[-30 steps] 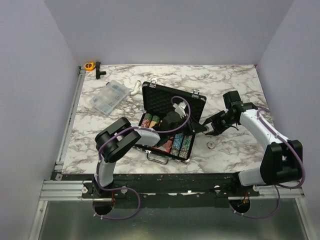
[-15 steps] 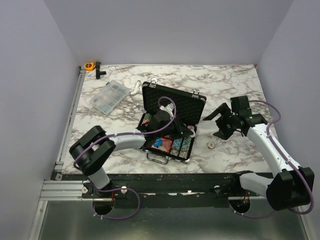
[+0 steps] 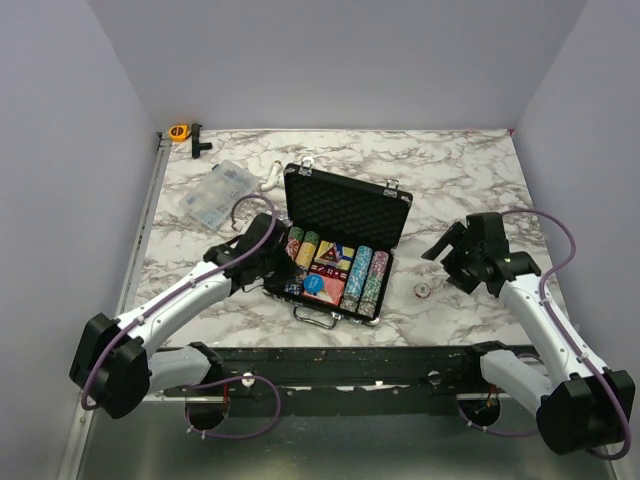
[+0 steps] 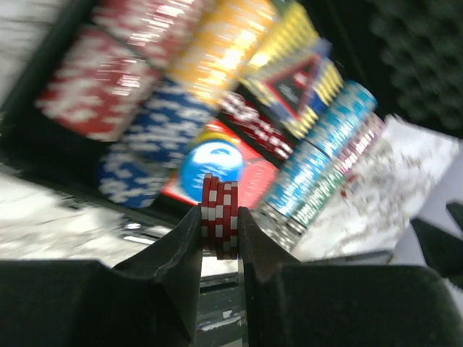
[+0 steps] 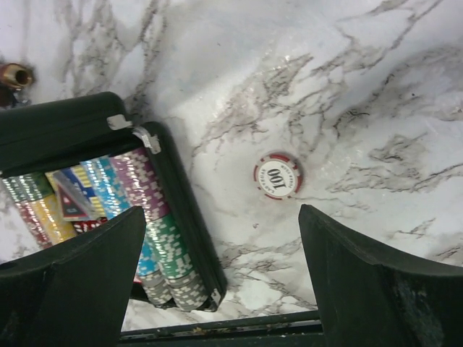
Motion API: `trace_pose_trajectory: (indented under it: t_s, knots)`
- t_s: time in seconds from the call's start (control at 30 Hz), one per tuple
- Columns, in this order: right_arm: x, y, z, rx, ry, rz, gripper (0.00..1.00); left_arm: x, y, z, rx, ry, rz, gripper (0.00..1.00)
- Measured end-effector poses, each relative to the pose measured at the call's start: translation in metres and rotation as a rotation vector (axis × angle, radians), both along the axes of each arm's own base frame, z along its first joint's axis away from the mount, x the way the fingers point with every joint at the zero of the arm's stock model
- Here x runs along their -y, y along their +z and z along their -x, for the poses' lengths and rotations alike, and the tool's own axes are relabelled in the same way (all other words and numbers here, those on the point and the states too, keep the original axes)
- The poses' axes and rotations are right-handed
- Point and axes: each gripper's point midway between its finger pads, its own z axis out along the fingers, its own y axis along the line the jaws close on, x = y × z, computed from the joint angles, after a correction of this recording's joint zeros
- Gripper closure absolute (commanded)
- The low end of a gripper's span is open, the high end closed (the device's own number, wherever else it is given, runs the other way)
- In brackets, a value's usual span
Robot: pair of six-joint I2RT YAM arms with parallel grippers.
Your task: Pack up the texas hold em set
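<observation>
The open case [image 3: 345,208] sits mid-counter [image 3: 450,170], its chip rows filled. One loose chip [image 5: 277,174] lies flat just right of it, below my right hand [image 5: 222,217], which is spread wide and empty. My left hand [image 4: 219,224] pinches a short stack of red chips [image 4: 220,210] at the case's left side. These chips are hard, slick and light, so I'd take the flat one across its rim.
</observation>
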Motion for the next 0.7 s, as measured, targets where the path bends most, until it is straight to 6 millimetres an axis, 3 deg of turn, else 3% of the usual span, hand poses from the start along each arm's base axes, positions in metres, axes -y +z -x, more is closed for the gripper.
trace_pose_trajectory:
  t_s: [0.13, 0.23, 0.4, 0.7]
  knots:
    - [0.002, -0.019, 0.010, -0.048, 0.002, 0.011, 0.13, -0.051, -0.012, 0.007, -0.100, 0.176, -0.085, 1.00]
    - [0.002, -0.029, 0.014, -0.074, 0.003, 0.014, 0.13, -0.073, -0.026, 0.015, -0.170, 0.256, -0.137, 1.00]
    - [0.001, -0.036, 0.012, -0.094, 0.005, 0.014, 0.14, -0.086, -0.043, 0.018, -0.247, 0.321, -0.174, 1.00]
    - [0.001, -0.036, 0.010, -0.087, 0.010, 0.014, 0.14, -0.090, -0.042, 0.014, -0.242, 0.362, -0.164, 1.00]
